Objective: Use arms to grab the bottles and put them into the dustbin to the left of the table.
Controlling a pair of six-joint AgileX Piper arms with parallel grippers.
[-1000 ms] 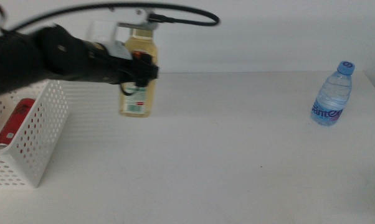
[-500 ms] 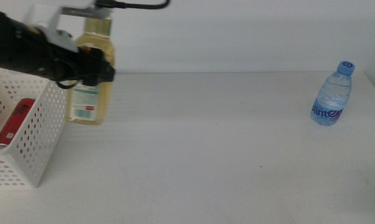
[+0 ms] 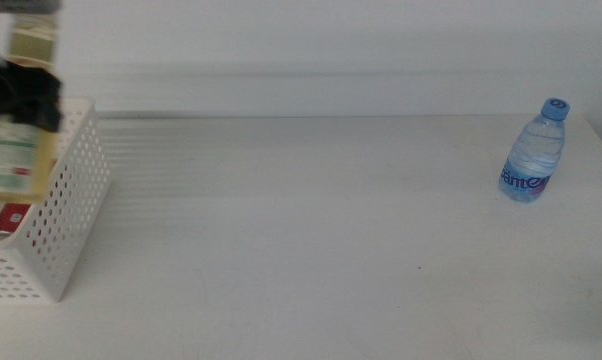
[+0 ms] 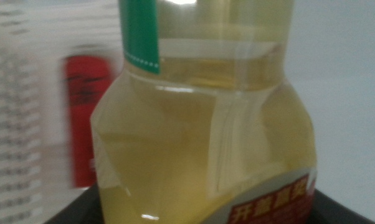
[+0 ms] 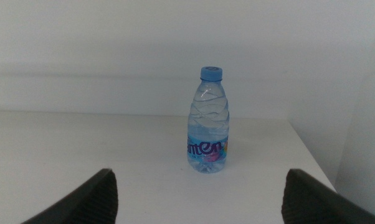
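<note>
The white table [image 3: 311, 240] fills the middle view. At its left edge stands the perforated dustbin [image 3: 66, 225], with the red soda can [image 3: 9, 218] lying inside. Above the bin's far rim, the left gripper [image 3: 21, 95] (only a dark blur in the middle view) is clamped on the yellow-liquid bottle [image 3: 19, 130], held upright and clear of the table; the left wrist view shows it close up [image 4: 206, 137]. The right gripper [image 5: 197, 199] waits with its jaws spread wide, facing the small blue-capped water bottle [image 3: 533, 152], which stands upright near the table's far right corner.
</note>
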